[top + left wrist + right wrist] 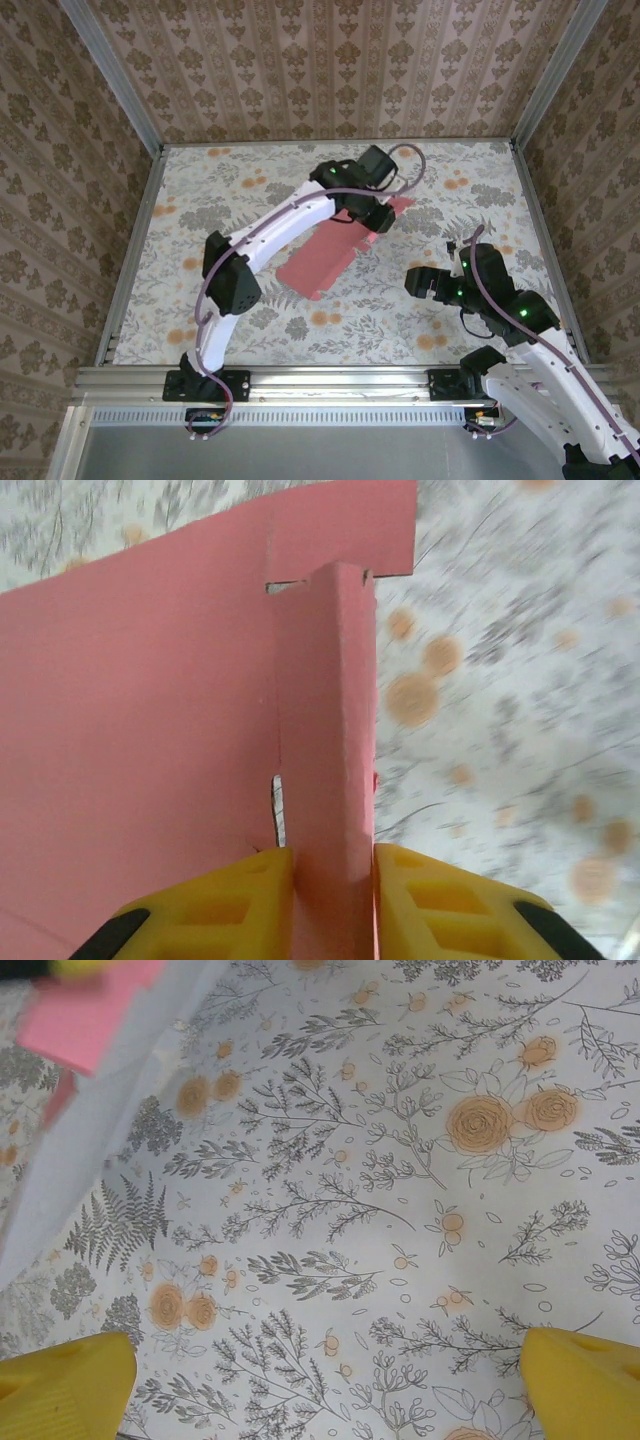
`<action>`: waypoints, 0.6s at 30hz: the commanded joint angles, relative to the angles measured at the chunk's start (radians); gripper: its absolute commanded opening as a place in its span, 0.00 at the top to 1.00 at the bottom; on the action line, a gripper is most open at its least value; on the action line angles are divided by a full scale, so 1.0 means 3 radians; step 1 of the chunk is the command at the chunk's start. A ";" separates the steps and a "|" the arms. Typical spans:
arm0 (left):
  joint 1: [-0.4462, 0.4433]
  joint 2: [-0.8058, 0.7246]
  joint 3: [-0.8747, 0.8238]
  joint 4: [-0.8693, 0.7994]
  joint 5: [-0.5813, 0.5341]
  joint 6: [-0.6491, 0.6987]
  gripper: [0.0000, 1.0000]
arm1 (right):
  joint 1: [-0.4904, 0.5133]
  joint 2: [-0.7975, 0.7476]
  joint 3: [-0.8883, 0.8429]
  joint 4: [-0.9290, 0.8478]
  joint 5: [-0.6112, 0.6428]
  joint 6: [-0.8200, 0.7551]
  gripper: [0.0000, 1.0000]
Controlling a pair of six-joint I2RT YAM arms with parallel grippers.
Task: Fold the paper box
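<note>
Currently our left gripper (334, 875) pinches a flap (325, 710) of the paper box (150, 740); right gripper (325, 1385) hangs spread. If we overpull, the slit (277, 795) tears.

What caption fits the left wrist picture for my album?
Left end effector pinches a folded-up flap of the pink paper box, flowery table beyond.

The paper box (150, 740) is thin matt pink card with smooth faces and slightly fuzzy cut edges. My left fingers (220, 910) are matt yellow moulded plastic, and my right fingers (70, 1380) are the same. The table cover (350, 1210) is a matt floral print, the frame rail (330, 380) is brushed metal, and the arm shell (290, 225) is smooth white plastic.
</note>
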 commanded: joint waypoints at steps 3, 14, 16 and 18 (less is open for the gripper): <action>0.0332 -0.0595 -0.0191 0.0619 0.1077 -0.0810 0.75 | -0.0012 -0.0110 0.0196 0.0173 -0.0152 0.0069 0.00; 0.1242 -0.1836 -0.2839 0.3307 0.1832 -0.2330 0.77 | -0.0013 0.0015 0.0273 0.0353 -0.0369 0.0120 0.00; 0.1344 -0.1905 -0.3203 0.3430 0.1820 -0.2358 0.77 | -0.0007 0.0054 0.0258 0.0404 -0.0396 0.0120 0.00; 0.1420 -0.1944 -0.3558 0.3578 0.1828 -0.2364 0.75 | -0.0008 0.0114 0.0246 0.0407 -0.0360 0.0125 0.00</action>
